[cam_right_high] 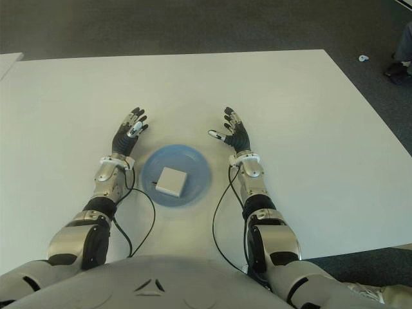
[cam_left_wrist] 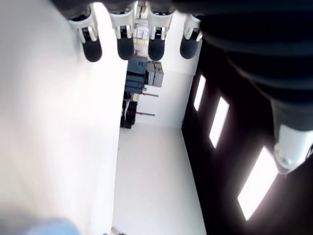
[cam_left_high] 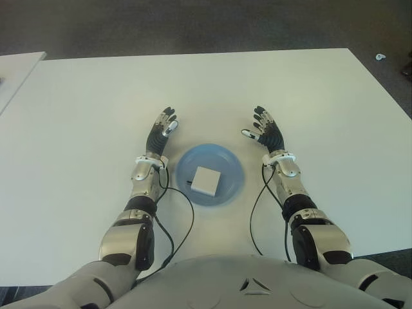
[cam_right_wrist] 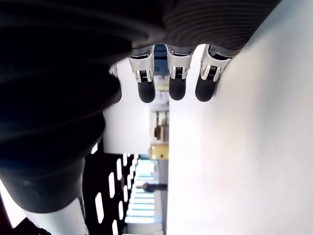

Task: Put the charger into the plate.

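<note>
A white square charger (cam_left_high: 206,181) lies flat inside the round blue plate (cam_left_high: 233,165), near its middle, on the white table (cam_left_high: 206,90). My left hand (cam_left_high: 162,129) shows just beyond the plate's left rim, fingers spread and holding nothing. My right hand (cam_left_high: 264,130) shows beyond the plate's right rim, also open and empty. In the wrist views the fingertips (cam_left_wrist: 124,49) of the left hand and the fingertips (cam_right_wrist: 177,88) of the right hand stretch out straight with nothing between them.
Black cables (cam_left_high: 177,238) run along both forearms near the table's front edge. A second white table (cam_left_high: 16,71) adjoins at the far left. A small white object (cam_left_high: 381,56) lies on the dark floor at the far right.
</note>
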Tool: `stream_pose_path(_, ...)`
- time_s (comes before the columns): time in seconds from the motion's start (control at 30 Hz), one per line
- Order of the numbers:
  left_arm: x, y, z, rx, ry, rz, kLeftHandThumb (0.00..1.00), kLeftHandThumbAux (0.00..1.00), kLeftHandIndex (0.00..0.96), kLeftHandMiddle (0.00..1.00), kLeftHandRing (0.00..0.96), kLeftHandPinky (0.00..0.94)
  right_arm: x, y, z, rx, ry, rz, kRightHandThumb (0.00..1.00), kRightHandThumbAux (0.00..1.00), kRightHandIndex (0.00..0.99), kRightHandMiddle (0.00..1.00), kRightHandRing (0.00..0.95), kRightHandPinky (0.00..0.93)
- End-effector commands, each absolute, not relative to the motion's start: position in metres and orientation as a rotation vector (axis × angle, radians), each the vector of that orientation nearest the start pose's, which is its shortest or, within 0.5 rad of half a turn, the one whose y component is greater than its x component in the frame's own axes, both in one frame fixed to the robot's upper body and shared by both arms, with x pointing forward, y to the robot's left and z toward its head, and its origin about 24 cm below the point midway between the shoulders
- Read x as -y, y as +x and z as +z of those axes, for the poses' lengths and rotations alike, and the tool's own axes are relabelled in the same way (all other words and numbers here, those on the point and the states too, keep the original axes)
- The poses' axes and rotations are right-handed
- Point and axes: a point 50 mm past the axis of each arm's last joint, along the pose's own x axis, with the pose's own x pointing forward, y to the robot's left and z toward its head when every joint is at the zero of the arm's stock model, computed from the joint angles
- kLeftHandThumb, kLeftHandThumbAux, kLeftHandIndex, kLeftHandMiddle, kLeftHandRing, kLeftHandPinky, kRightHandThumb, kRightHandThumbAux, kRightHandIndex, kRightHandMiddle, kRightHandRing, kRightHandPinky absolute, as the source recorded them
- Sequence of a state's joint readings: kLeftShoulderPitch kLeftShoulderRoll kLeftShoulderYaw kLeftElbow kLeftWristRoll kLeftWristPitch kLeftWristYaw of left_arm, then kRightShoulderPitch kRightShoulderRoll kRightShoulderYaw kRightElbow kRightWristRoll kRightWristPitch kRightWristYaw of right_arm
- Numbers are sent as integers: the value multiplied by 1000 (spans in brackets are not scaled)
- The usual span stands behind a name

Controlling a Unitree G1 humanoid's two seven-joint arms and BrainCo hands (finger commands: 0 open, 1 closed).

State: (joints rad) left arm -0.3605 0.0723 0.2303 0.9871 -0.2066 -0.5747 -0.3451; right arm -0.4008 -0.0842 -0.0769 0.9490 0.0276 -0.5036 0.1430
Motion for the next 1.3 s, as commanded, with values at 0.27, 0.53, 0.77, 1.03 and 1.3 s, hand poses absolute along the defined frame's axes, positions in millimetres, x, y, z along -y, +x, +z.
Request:
stream_pose_path(0.27, -191, 280, -33, -64, -180, -26, 11, 543, 0, 90, 89, 102, 158, 275, -53, -257, -31, 139, 0, 809, 26, 41, 29, 51)
stream_pose_path(0.53, -193, 280, -32, -63, -176, -13, 15, 542, 0, 94, 93, 108, 159, 274, -54, -259, -34, 144, 0, 813, 26, 42, 31, 60)
stream_pose_path(0.77, -198, 281, -31, -61, -177, 3, 26, 544, 0, 86, 84, 101, 160, 273, -55, -263, -37, 144, 0, 814, 26, 43, 34, 63)
stream_pose_path(1.03, -202, 282, -31, -61, -185, 23, 30, 543, 0, 89, 89, 111, 160, 273, -56, -266, -36, 145, 0, 822, 25, 39, 29, 54)
stream_pose_path(1.3, -203, 282, -32, -70, -186, 21, 22, 551, 0, 97, 96, 88, 161, 274, -56, -270, -31, 139, 0, 829, 25, 43, 27, 52)
